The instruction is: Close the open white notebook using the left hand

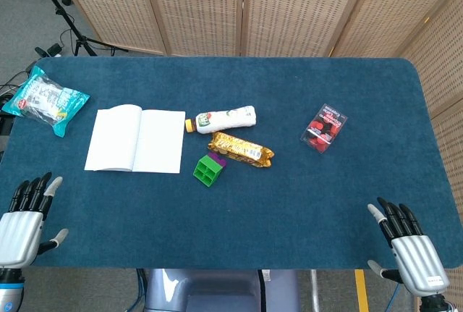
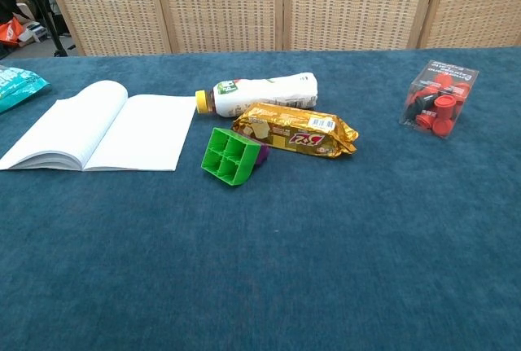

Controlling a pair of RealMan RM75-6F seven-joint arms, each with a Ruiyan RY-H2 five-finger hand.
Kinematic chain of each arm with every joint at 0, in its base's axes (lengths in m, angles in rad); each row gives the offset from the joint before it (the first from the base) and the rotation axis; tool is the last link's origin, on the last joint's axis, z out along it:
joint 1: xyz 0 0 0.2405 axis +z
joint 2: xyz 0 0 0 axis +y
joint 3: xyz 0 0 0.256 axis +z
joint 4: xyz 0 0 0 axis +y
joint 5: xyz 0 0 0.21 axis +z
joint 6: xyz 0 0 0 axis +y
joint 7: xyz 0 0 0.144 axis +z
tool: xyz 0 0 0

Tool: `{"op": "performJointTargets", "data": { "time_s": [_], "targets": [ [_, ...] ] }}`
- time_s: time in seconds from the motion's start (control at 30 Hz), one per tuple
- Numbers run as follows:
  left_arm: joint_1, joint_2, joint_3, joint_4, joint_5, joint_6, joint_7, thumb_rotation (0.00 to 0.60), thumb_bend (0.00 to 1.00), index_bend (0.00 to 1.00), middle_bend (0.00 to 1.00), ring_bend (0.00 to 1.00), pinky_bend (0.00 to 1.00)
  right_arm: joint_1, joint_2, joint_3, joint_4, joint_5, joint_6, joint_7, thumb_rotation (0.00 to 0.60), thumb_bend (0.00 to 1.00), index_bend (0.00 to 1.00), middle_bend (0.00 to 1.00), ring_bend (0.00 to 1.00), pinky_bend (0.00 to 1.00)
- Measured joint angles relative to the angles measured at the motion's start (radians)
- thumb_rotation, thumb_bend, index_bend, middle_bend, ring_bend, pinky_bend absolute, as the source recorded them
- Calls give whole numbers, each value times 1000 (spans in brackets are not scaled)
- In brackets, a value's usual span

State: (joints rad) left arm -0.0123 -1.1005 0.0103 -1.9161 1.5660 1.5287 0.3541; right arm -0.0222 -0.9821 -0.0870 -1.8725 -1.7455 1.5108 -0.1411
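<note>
The white notebook (image 1: 135,140) lies open and flat on the blue table, left of the middle; the chest view shows the notebook (image 2: 102,128) at the left with its left page curved up. My left hand (image 1: 23,223) hovers at the table's near left edge, well short of the notebook, fingers apart and holding nothing. At the near right edge my right hand (image 1: 410,248) is also spread and empty. Neither hand appears in the chest view.
A white bottle (image 1: 222,119), a gold snack pack (image 1: 241,150) and a green block (image 1: 208,169) lie just right of the notebook. A clear box of red pieces (image 1: 323,128) sits further right. A teal snack bag (image 1: 45,100) rests at the far left edge.
</note>
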Motion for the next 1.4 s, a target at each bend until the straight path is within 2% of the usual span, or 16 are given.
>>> {"op": "performJointTargets", "data": {
  "time_s": [0.43, 0.63, 0.77, 1.07, 1.4],
  "targets": [
    [-10, -6, -11, 14, -23, -14, -16, 600, 162, 0, 0, 0, 0, 1, -4, 4, -2, 5, 2, -6, 600, 40, 0, 0, 0, 0],
    [-33, -30, -26, 51, -62, -54, -23, 600, 70, 0, 0, 0, 0, 0, -2, 5, 1, 5, 5, 1, 600, 42, 0, 0, 0, 0],
    [-55, -55, -50, 93, -94, -74, -23, 600, 28, 0, 0, 0, 0, -1, 0, 4, 0, -1, 10, 6, 600, 41, 0, 0, 0, 0],
    [-127, -123, -125, 219, -141, -113, -20, 600, 28, 0, 0, 0, 0, -6, 8, 1, 0, -18, 28, 23, 600, 42, 0, 0, 0, 0],
    [-216, -201, -170, 354, -193, -206, -19, 600, 29, 0, 0, 0, 0, -5, 10, -1, 2, -21, 26, 32, 600, 41, 0, 0, 0, 0]
  ]
}}
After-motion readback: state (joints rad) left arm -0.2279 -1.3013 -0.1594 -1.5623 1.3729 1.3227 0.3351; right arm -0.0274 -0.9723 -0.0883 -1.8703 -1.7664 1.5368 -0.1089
